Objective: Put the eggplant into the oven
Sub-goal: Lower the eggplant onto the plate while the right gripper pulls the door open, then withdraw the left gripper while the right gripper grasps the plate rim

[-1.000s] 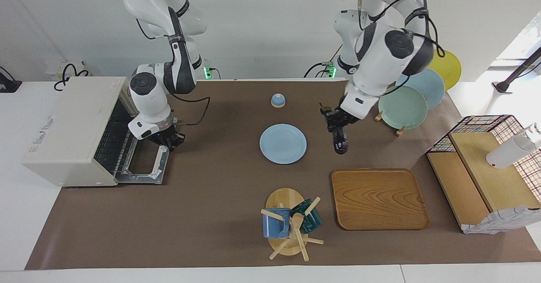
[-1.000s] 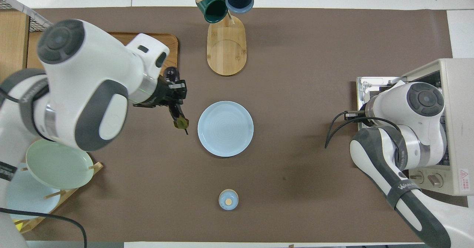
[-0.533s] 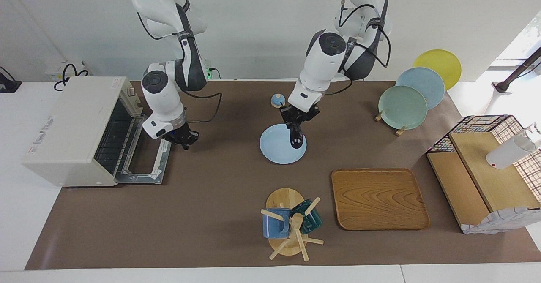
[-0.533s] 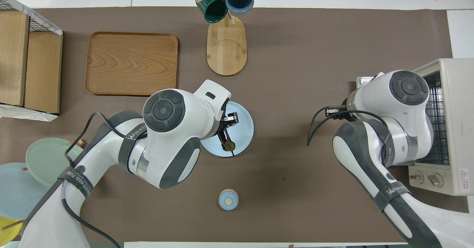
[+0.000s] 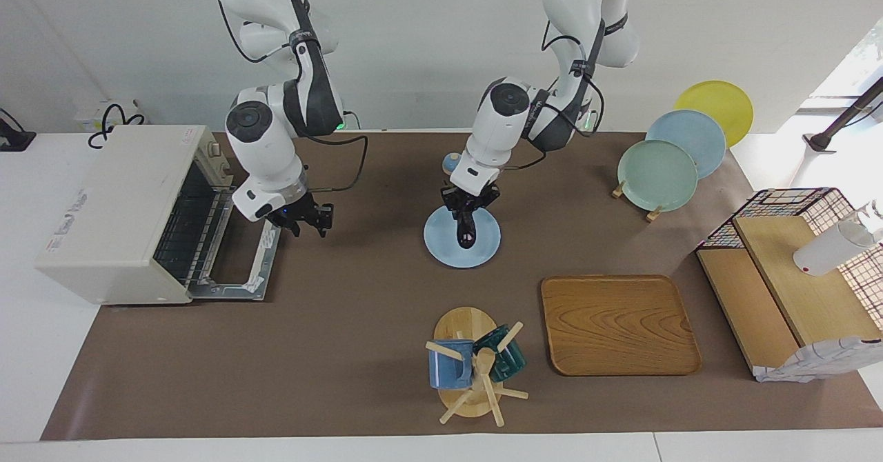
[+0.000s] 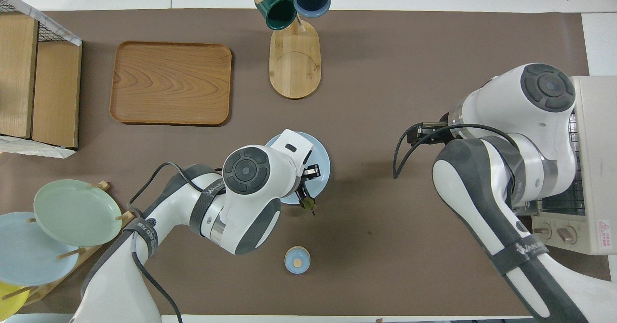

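Note:
My left gripper [image 5: 471, 202] is shut on the dark purple eggplant [image 5: 465, 233]. The eggplant hangs nearly level over the light blue plate [image 5: 484, 252] at the table's middle. In the overhead view its green stem end [image 6: 307, 203] shows under the left gripper [image 6: 308, 174], at the plate's [image 6: 322, 150] nearer edge. The cream-white oven [image 5: 114, 203] stands at the right arm's end with its door [image 5: 238, 276] folded down and its rack showing. It also shows in the overhead view [image 6: 595, 120]. My right gripper [image 5: 307, 221] is open and empty, in the air beside the oven door.
A wooden tray [image 5: 617, 324] and a mug stand [image 5: 476, 369] lie farther from the robots than the plate. A small blue knobbed lid [image 6: 297, 260] lies nearer to them. A plate rack [image 5: 659, 172] and a wire-and-wood shelf [image 5: 793, 276] stand at the left arm's end.
My left arm has carried the eggplant from beside the tray to over the blue plate. My right gripper has drawn away from the oven door toward the table's middle.

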Tool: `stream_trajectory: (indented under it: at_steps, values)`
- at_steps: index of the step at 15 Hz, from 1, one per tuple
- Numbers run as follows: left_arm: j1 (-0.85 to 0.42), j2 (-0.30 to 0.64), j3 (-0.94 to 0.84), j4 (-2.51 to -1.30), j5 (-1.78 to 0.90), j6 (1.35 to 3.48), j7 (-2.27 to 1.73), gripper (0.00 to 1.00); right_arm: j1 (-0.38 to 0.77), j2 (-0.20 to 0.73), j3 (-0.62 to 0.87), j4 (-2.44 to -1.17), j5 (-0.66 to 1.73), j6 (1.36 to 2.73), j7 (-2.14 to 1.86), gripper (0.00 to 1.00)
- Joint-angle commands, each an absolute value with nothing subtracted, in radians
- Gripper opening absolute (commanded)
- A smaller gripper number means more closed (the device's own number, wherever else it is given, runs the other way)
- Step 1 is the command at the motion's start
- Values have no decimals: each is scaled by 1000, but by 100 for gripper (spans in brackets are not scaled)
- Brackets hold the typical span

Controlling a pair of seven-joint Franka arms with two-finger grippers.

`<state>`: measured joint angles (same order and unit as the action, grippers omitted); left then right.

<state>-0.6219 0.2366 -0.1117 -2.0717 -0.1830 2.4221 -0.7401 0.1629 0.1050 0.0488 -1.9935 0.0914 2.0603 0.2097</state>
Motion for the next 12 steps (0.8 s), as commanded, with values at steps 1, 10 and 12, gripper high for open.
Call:
stream_trajectory:
  at_steps: [1, 10, 12]
  values:
    - [-623, 235, -92, -2079, -199, 2433, -729, 99, 175, 118, 52, -1977, 110, 2046, 204, 100]
    - [-353, 28, -89, -1954, -198, 1982, -438, 100, 381, 155, 54, -1844, 92, 2042, 369, 100]
    - [-240, -43, -89, -1950, -198, 1918, -343, 100, 501, 213, 55, -1771, 55, 2077, 551, 100]
